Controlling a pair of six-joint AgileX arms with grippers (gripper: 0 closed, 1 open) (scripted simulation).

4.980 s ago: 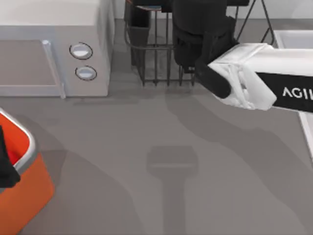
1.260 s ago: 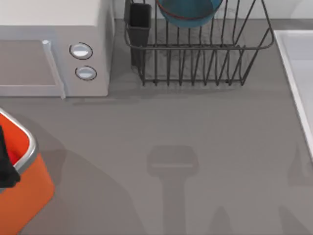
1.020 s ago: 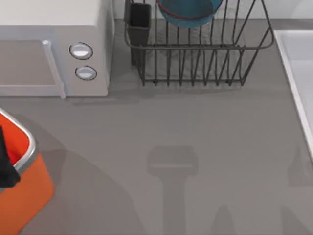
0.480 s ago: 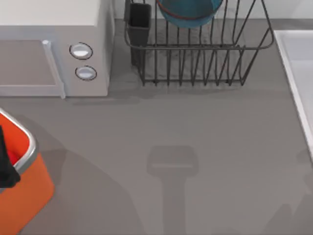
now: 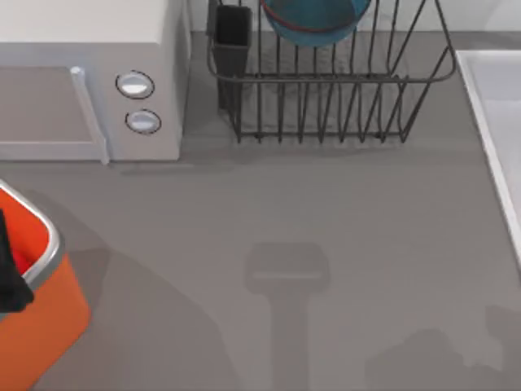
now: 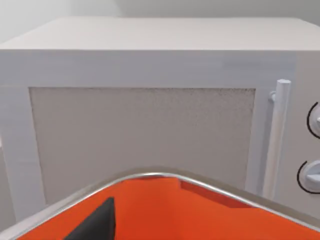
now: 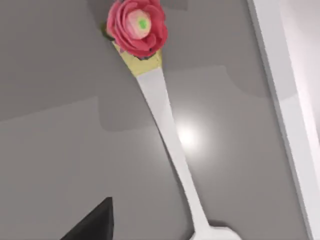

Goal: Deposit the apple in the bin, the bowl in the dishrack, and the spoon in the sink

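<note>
Top view: one bowl (image 5: 313, 20) in one dishrack (image 5: 334, 90); one bin (image 5: 49, 309)

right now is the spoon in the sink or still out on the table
Out. In the right wrist view the spoon lies flat on the grey table, beside the sink rim.

Blue bowl (image 5: 313, 18) with reddish rim, orange bin (image 5: 41, 318), white spoon (image 7: 167, 135) topped by a pink flower, grey tabletop (image 5: 326, 212).

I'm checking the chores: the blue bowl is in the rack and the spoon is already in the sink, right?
Not quite. The bowl is in the rack, but the spoon lies on the table beside the sink, as the right wrist view shows.
</note>
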